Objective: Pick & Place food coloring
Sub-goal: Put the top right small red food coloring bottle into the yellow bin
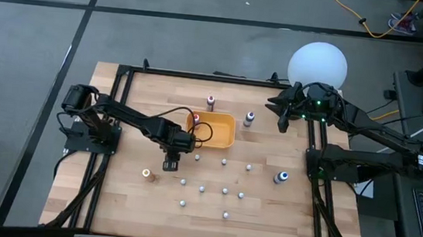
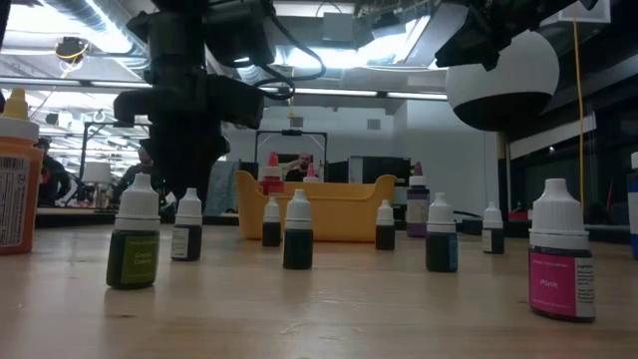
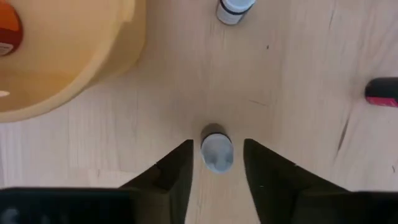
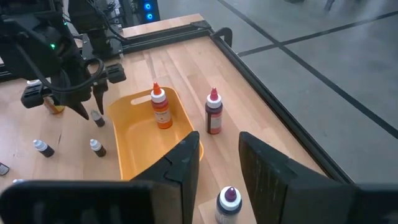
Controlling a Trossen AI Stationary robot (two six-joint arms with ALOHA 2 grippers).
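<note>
We count one orange tray (image 1: 223,139), and in it one orange-labelled bottle (image 4: 160,109) with a red tip. Outside the tray stand four more of the larger bottles: one maroon-topped bottle (image 1: 211,101), one purple-topped bottle (image 1: 249,119), one blue-capped bottle (image 1: 280,176) and one orange-capped bottle. Of the tiny white-capped dropper bottles (image 1: 225,190) we make out nine standing free on the table (image 1: 126,196). A tenth tiny bottle (image 3: 216,155) sits between the fingers of the left gripper (image 3: 217,147). There is one orange-capped bottle (image 1: 146,173), two dark arms and one white globe (image 1: 319,64).
</note>
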